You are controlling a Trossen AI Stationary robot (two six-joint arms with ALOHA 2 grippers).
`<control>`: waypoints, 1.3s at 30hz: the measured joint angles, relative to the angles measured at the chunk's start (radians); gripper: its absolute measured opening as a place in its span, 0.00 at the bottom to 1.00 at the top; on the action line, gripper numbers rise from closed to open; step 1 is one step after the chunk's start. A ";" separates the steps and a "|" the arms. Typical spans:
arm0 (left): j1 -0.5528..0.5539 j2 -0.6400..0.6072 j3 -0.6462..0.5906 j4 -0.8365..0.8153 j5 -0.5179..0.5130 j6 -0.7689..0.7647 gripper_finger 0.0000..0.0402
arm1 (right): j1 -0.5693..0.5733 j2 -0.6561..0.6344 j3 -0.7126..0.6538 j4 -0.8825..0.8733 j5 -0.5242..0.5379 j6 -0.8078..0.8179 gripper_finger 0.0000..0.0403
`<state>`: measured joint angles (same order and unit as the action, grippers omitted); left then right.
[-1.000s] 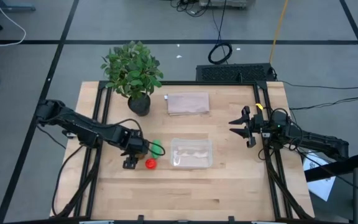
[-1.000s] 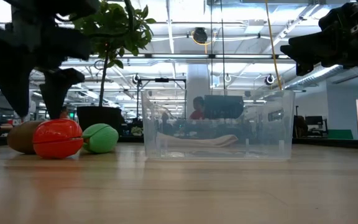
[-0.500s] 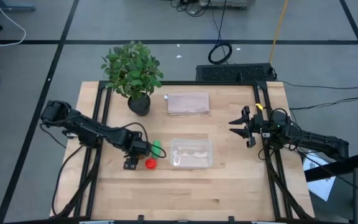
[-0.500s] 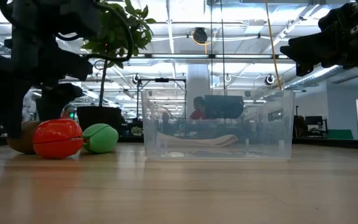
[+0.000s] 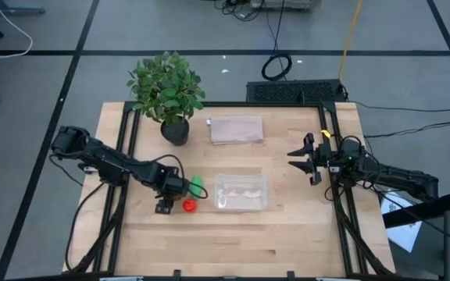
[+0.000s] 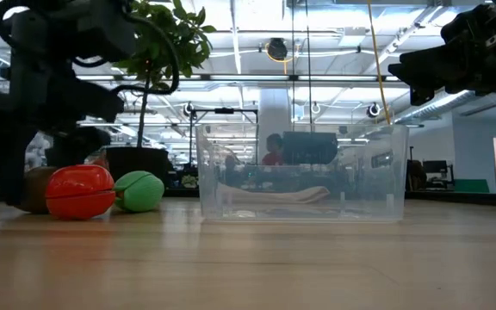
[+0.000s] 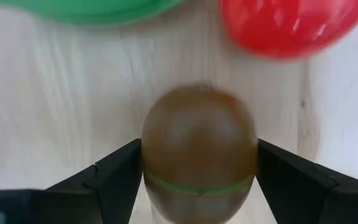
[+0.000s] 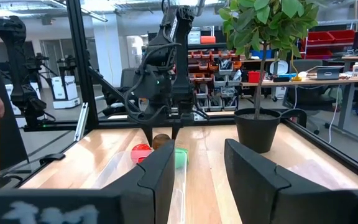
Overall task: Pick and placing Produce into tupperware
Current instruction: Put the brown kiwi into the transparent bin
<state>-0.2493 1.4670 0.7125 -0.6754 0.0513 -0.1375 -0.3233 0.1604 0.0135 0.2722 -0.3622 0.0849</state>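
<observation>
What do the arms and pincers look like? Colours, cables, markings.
Both arms are dark, slender and jointed, with black cables looped alongside. The left pincer has two flat, angular black fingers. The right pincer has matching black fingers, with a yellow tag and a small green light near its wrist.

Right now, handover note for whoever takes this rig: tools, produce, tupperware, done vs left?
Left tool: down at the table, fingers open either side of the brown kiwi, close against it; not lifted.
Right tool: waiting above the table's right side, holds nothing; fingers part open.
Red round piece and green piece: on the table beside the kiwi, left of the tupperware.
Tupperware: mid-table, no produce in it.
Done: nothing placed.
Left: grasp the kiwi, place it, then the red and green pieces.
</observation>
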 joint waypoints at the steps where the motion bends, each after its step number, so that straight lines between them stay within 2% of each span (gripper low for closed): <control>1: 0.000 0.000 -0.006 0.000 0.000 0.000 0.73 | 0.000 0.000 0.000 0.000 0.000 0.000 0.33; 23: 0.019 -0.001 -0.038 0.087 -0.008 0.022 0.72 | 0.000 0.000 0.000 0.000 0.000 0.000 0.33; 26: 0.028 -0.004 -0.059 0.109 -0.009 0.021 0.67 | 0.000 0.000 0.000 0.000 0.000 0.000 0.33; 30: 0.035 -0.004 -0.061 0.109 0.005 0.020 0.55 | 0.000 0.000 0.000 -0.001 0.000 0.000 0.33; 39: 0.037 -0.006 -0.018 0.063 -0.002 0.038 0.55 | 0.000 0.000 0.000 -0.001 0.000 0.000 0.33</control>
<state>-0.2127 1.4613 0.6949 -0.6122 0.0490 -0.0993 -0.3231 0.1608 0.0135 0.2714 -0.3622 0.0853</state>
